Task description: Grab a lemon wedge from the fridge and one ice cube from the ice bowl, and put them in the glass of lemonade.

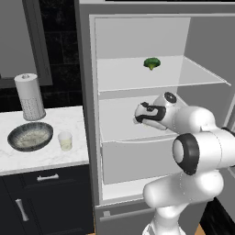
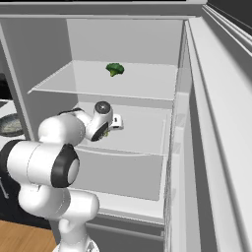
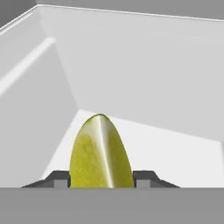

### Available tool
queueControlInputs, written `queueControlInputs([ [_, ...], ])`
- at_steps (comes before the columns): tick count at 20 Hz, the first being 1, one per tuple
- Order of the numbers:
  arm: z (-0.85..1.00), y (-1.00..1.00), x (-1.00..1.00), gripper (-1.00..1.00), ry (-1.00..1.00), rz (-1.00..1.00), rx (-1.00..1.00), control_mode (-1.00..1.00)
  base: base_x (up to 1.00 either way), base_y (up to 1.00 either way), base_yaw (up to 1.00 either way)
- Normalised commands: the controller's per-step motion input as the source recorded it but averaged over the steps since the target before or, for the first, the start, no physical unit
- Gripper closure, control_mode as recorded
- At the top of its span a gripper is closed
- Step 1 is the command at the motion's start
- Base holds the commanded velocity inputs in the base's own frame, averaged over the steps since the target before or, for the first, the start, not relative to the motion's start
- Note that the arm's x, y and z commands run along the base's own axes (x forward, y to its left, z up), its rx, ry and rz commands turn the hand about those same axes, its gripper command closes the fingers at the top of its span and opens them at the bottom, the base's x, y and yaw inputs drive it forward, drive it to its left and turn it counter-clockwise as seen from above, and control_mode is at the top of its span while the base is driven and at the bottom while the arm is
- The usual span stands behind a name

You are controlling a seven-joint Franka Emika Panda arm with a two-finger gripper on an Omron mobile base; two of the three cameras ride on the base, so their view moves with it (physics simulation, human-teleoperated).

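Note:
The fridge (image 1: pixel 85 69) stands open, white inside with clear shelves. My gripper (image 1: pixel 137 114) reaches onto its middle shelf (image 2: pixel 142 133). In the hand view the yellow lemon wedge (image 3: pixel 100 153), greenish at its tip, stands between my gripper's (image 3: pixel 101 178) dark fingertips (image 3: pixel 59 178), which press against both of its sides. On the white counter to the fridge's left sit the ice bowl (image 1: pixel 13 131), dark-rimmed and pale inside, and the small glass of lemonade (image 1: pixel 65 141) just right of it.
A green broccoli floret (image 1: pixel 151 63) lies on the upper shelf, above my hand. A tall white dotted cylinder (image 1: pixel 29 96) stands behind the bowl. The fridge door (image 2: pixel 216 123) hangs open on the right. Dark drawers (image 1: pixel 46 176) run under the counter.

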Motion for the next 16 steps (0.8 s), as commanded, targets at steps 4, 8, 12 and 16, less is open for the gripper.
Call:
queueControlInputs([
  [4, 0.04, -0.09, -0.75, 1.0, -0.03, -0.04, 0.01, -1.0, 0.0, 0.0, 0.0],
  [8, 0.16, -0.29, -1.0, 1.0, -0.09, -0.04, 0.04, -1.0, 0.0, 0.0, 0.0],
  [12, 0.54, -0.39, -0.87, 1.0, -0.03, -0.03, 0.01, -1.0, 0.0, 0.0, 0.0],
  [16, 1.0, -0.33, -0.59, 1.0, 0.09, 0.0, 0.0, -1.0, 0.0, 0.0, 0.0],
])
